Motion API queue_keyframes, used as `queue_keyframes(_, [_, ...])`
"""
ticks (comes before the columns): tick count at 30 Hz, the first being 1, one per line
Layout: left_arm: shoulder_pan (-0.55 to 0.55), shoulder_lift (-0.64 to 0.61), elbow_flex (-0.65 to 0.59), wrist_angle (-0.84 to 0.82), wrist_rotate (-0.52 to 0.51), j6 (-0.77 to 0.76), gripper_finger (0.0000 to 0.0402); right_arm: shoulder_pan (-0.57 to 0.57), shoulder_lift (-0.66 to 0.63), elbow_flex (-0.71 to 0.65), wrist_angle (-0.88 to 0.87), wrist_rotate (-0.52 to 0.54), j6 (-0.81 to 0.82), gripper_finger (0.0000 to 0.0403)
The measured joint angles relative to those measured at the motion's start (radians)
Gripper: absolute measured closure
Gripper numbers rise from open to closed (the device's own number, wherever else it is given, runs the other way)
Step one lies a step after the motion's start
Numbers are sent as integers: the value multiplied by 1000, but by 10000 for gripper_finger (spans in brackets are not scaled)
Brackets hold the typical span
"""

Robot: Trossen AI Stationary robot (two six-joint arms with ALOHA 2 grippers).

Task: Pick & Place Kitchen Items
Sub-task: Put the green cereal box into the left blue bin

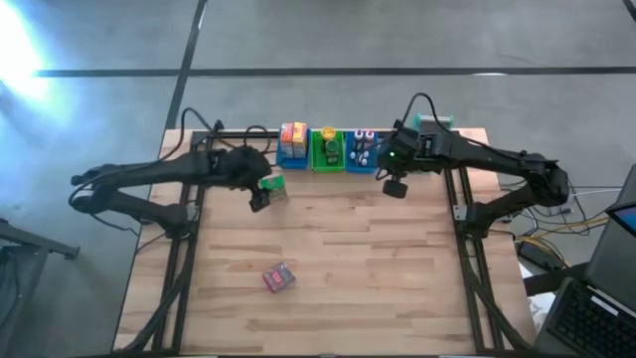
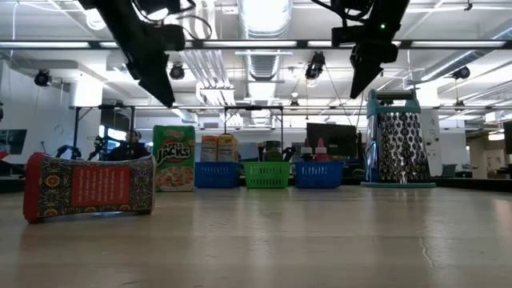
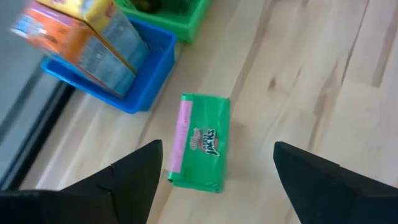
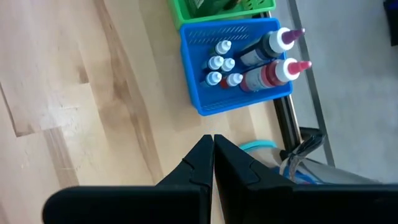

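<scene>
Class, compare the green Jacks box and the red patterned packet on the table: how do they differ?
The green Jacks box stands near the blue bin, beneath the open left hand; the red patterned packet lies alone toward the table's front. The box is green with a printed logo; the packet is red and patterned. Both rest on the wooden table, unheld.

Bright overhead light (corner glare), blurred edges
</scene>
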Motion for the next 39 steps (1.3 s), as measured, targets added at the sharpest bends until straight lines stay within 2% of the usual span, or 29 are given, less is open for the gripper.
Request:
queue_keyframes(8, [45, 106, 29, -34, 85, 115, 88, 0, -102, -137, 115, 0, -4, 394])
queue_keyframes(15, [53, 189, 72, -60, 85, 150, 88, 0, -161, -236, 166, 0, -4, 394])
queue_keyframes(24, [90, 265, 119, -73, 84, 166, 88, 0, -166, -302, 198, 0, -19, 394])
queue_keyframes(39, [107, 348, 119, -112, 86, 193, 101, -1, -166, -369, 320, 0, -79, 394])
